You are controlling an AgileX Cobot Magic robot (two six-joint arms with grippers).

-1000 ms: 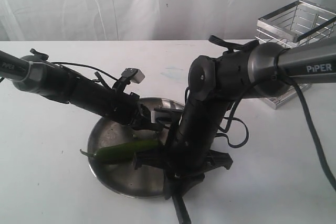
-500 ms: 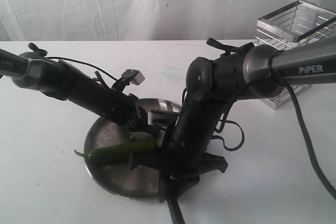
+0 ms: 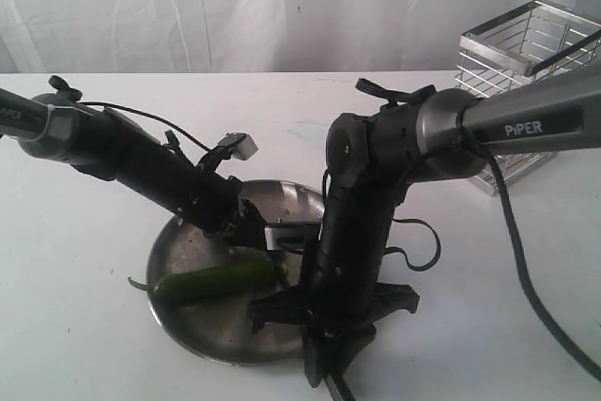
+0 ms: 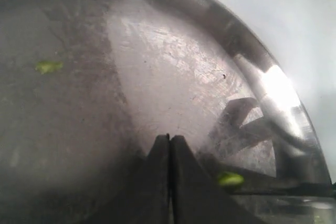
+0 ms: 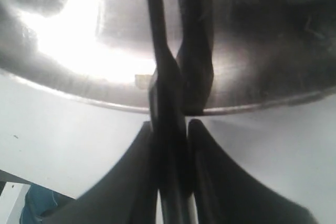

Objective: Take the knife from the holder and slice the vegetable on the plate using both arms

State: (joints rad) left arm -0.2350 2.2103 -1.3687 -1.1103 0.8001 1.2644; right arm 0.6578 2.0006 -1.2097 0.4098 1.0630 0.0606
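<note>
Lower centre of the exterior view: we see the vegetable (image 3: 218, 281) has slid lower on the plate (image 3: 188, 335), the left gripper (image 4: 169, 142) still closed empty. The right gripper (image 5: 170, 129) clamps the knife (image 5: 157, 51); slicing underway.

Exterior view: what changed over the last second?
The vegetable slid toward the plate's near-left rim, and the plate shifted slightly left. The right arm swung left and lower over the plate; its hand stays shut on the knife. The left hand is shut, holding nothing. The holder stayed put.
</note>
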